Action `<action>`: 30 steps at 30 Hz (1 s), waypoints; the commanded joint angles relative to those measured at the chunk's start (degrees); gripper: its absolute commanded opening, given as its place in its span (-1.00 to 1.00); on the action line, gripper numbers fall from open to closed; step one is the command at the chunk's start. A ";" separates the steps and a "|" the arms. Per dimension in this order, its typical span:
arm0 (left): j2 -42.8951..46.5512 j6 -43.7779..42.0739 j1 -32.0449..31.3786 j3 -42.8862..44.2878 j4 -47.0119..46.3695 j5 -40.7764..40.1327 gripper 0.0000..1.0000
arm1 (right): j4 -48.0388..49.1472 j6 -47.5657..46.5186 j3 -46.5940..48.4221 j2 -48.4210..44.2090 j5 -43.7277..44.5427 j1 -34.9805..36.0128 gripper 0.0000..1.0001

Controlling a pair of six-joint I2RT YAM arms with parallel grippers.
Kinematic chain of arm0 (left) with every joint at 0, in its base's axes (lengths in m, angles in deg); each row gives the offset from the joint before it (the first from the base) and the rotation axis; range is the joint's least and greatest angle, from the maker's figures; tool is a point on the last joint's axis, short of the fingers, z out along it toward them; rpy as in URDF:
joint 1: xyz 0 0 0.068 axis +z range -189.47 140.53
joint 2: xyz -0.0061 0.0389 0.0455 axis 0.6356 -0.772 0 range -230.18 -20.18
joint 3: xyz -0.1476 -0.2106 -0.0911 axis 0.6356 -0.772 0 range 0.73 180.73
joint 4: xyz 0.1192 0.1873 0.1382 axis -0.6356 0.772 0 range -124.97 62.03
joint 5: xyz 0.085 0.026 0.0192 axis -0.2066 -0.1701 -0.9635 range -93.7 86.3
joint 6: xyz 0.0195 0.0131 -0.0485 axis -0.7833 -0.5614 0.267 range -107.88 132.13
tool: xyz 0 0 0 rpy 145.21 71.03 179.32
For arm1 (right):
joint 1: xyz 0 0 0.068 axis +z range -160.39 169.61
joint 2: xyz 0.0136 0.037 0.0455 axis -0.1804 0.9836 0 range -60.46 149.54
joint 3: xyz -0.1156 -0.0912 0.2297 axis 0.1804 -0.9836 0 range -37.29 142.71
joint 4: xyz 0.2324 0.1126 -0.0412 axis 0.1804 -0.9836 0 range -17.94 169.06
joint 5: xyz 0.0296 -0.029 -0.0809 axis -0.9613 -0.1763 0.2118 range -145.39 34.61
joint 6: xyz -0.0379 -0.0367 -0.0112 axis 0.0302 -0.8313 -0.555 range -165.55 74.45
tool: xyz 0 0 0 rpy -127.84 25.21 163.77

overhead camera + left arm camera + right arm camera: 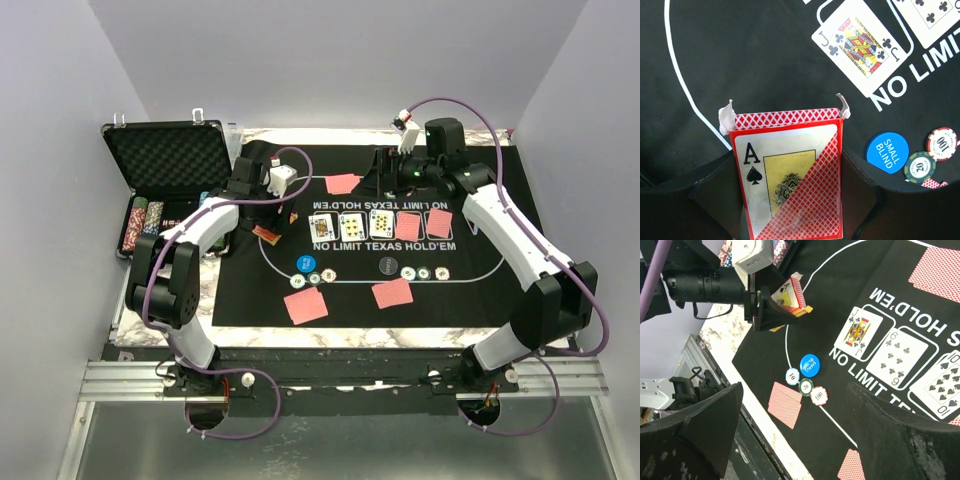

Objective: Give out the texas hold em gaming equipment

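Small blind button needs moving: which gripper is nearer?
Left. The left gripper, holding the card box, is near the small blind button; the right gripper is beyond the card row.

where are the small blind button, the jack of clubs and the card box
small blind button point(887, 152), left wrist view, centre of the blue disc
jack of clubs point(858, 41), left wrist view, the printed figure mid-card
card box point(790, 172), left wrist view, middle of its front face

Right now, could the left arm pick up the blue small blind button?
Probably not yet: the left gripper is closed on the card box. The small blind button lies close by with nothing over it, though chips sit right beside it.
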 commanded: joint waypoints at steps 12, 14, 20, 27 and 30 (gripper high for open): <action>-2.75 0.93 1.37 1.12 -4.73 -0.67 -0.08 | -2.48 -2.09 -0.50 -1.39 1.82 -0.64 0.73; -2.41 0.84 1.34 0.95 -4.80 -0.02 0.11 | -2.56 -2.26 -0.38 -1.22 1.90 -0.58 0.74; -1.61 1.23 1.38 0.24 -5.57 0.69 0.46 | -3.82 -3.42 0.10 -0.80 2.69 -0.76 0.79; -0.73 2.39 1.41 0.13 -6.01 -0.52 0.96 | -10.79 -9.49 3.31 0.05 3.33 -3.92 0.95; 0.78 2.52 1.64 0.03 -5.70 -0.30 0.96 | -17.39 -15.25 6.89 0.92 2.82 -6.69 0.96</action>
